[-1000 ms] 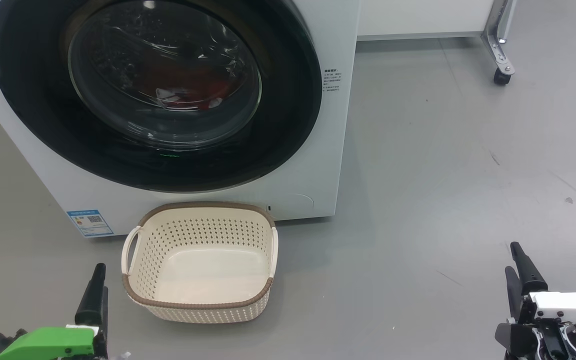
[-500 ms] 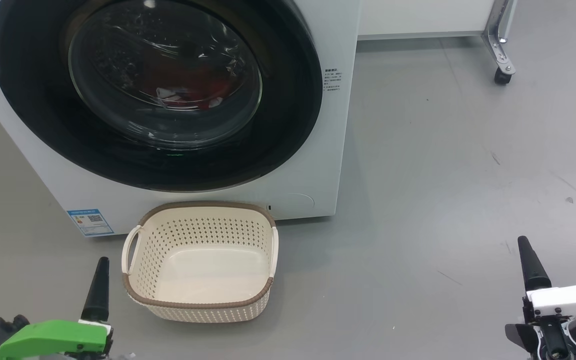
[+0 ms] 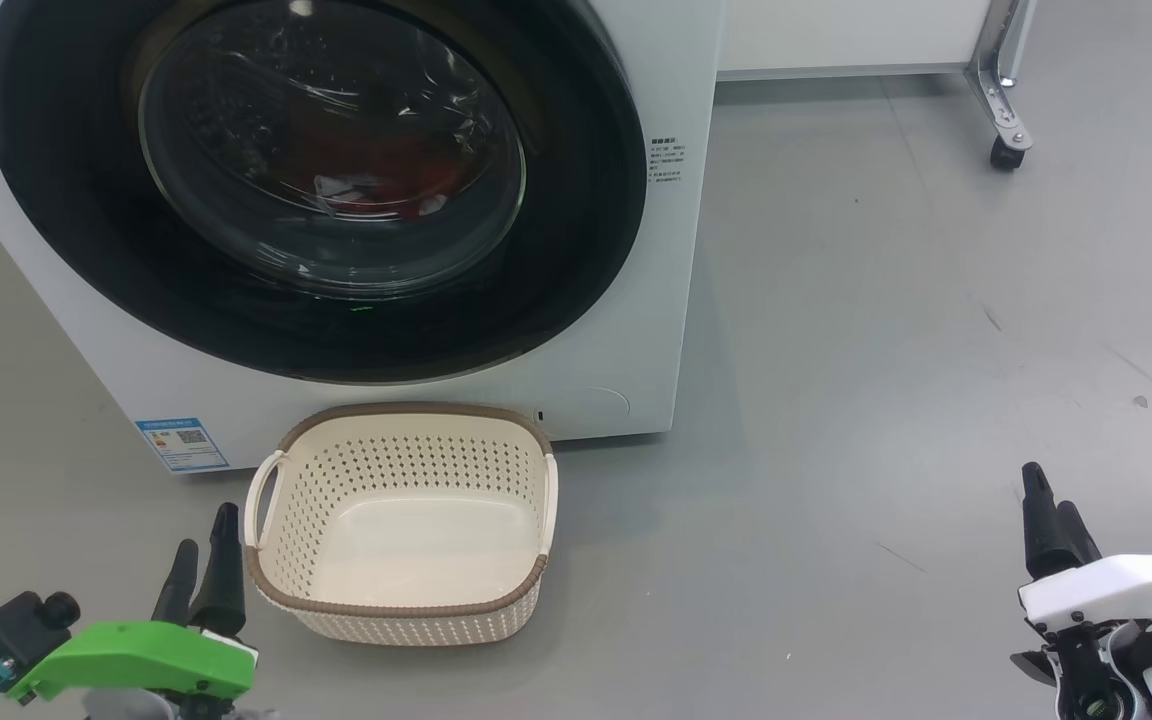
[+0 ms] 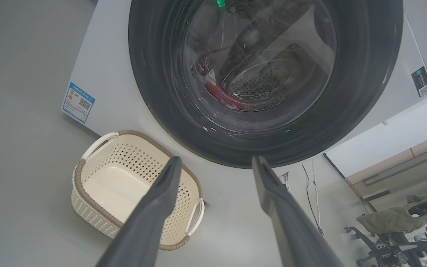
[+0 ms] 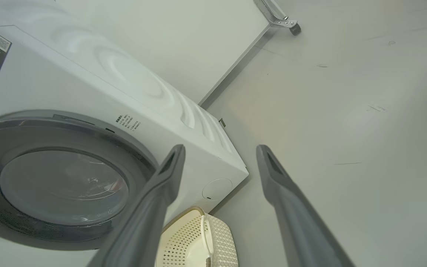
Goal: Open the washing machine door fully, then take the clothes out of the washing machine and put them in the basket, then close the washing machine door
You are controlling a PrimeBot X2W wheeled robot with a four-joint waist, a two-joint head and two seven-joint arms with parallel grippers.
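Observation:
The washing machine (image 3: 636,330) stands ahead with its round black-rimmed door (image 3: 86,230) shut against the front. Red clothes (image 3: 386,180) with a bit of white show dimly through the glass, also in the left wrist view as clothes (image 4: 221,97). The cream basket (image 3: 401,415) sits empty on the floor just below the door. My left gripper (image 3: 204,555) hovers open beside the basket's left handle, fingers (image 4: 161,193) apart. My right gripper (image 3: 1054,510) is open at the lower right, far from the machine, nothing between its fingers (image 5: 169,174).
Grey floor (image 3: 886,330) stretches to the right of the machine. A metal frame leg with a caster (image 3: 1006,150) stands at the back right. A blue label sticker (image 3: 181,443) marks the machine's lower left front.
Both grippers have risen and rotated slightly; the left one has moved closer to the basket's left handle and now shows both fingers. Door, clothes and basket are unchanged.

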